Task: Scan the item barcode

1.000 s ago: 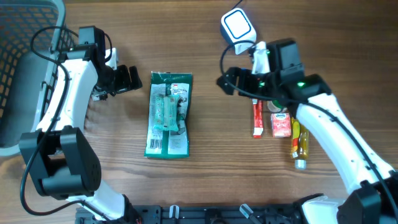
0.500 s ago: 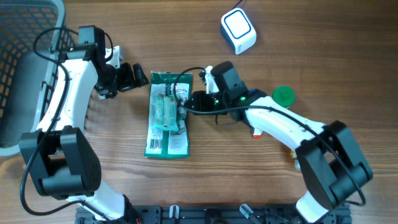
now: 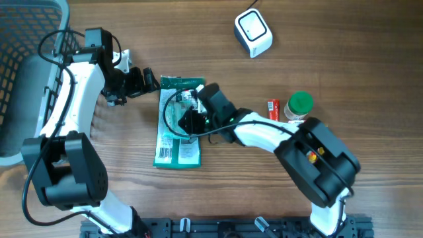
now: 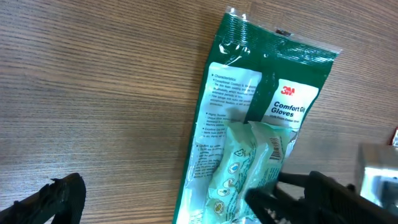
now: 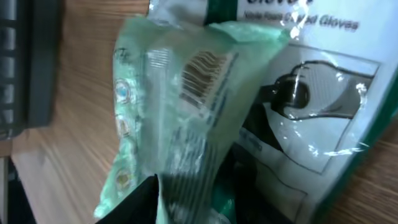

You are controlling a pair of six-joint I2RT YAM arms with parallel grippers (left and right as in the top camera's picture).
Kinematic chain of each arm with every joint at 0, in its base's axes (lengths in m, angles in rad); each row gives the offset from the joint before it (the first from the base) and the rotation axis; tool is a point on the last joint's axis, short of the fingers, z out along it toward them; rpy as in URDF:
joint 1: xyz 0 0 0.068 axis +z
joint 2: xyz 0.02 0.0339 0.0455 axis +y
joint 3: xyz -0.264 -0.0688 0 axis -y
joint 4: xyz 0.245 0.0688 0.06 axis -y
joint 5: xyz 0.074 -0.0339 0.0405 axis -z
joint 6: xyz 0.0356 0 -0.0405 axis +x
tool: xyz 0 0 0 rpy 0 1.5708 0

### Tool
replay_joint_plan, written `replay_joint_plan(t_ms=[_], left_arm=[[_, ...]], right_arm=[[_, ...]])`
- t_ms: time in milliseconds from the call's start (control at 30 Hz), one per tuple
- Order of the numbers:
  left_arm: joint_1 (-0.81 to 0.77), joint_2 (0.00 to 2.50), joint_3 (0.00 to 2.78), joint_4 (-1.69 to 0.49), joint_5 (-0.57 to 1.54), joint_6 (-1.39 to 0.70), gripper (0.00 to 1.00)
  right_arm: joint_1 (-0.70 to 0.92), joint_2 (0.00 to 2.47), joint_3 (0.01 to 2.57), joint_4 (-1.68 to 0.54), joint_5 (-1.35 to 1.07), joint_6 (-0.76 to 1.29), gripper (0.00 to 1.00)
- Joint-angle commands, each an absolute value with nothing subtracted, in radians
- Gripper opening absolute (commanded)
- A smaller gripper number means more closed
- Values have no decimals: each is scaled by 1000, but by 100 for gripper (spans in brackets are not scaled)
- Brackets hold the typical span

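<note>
Reaching: my right pincer [image 3: 185, 122] is over the middle of the gloves [image 3: 176, 151].
Right pincer: narrow, with fingers either side of the pale green bundle [image 5: 180, 106]; I cannot tell whether they clamp it.
Left pincer [image 3: 142, 82]: wide, just beside the pack's top left corner.
Gloves: on the table [image 3: 231, 198], left of centre; the bundle's barcode [image 5: 202, 68] faces up.
Scanner [image 3: 253, 30]: well apart, near the far edge.

Glove pack [image 4: 245, 46]: red "3M" printed on white panel [image 4: 298, 115] near pack's top edge, "Comfort Gri… Gloves" read below it. Barcode [image 5: 200, 73] carried on pale green pouch [image 5: 155, 137] mid-pack; digits unreadable. Pack's fine print illegible.
</note>
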State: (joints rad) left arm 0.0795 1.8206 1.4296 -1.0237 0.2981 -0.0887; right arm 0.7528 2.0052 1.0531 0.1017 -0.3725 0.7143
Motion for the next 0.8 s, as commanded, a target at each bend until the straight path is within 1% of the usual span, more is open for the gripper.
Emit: replay_joint_plan(t_ms=[0,67,167,233,267,300,400,433,467,500,567,633,733,767], left_arm=[[76,1835,1423,-1017,318,-87,100],[76,1835,1423,-1017,318,-87,100],[76,1835,1423,-1017,318,-87,100],[76,1835,1423,-1016,318,-87,100],[76,1835,1423,-1017,318,-87,100],[76,1835,1423,-1017,318,-87,100],[76,1835,1423,-1017,319,-87,100],[76,1835,1423,-1017,340,-82,100],[76,1835,1423,-1018,364,-72,100],[76,1835,1423,-1023,443,-19,100],[74,1835,1423,-1045,574,57,100],[73,1835,1423,-1077,661,115,100],[73,1835,1423,-1121,680,135,100],[73,1835,1423,-1131,680,135,100]], right_arm=[[771,2038,1052,109,-334,743,12],[765,2015,1056,119,-352,735,6],[748,1915,1062,111,-359,672,4],[738,1808,1062,54,-359,554,4],[728,1744,1062,-30,-360,423,4],[723,1717,1062,-81,-359,347,5],[705,1649,1062,-314,-359,-25,5],[696,1649,1062,-419,-359,-192,10],[691,1657,1058,-469,-358,-302,15],[687,1666,1050,-505,-343,-418,16],[687,1685,1037,-500,-279,-476,17],[686,1709,1036,-470,-217,-477,16],[686,1744,1036,-403,-202,-499,15],[685,1756,1036,-380,-202,-498,18]])
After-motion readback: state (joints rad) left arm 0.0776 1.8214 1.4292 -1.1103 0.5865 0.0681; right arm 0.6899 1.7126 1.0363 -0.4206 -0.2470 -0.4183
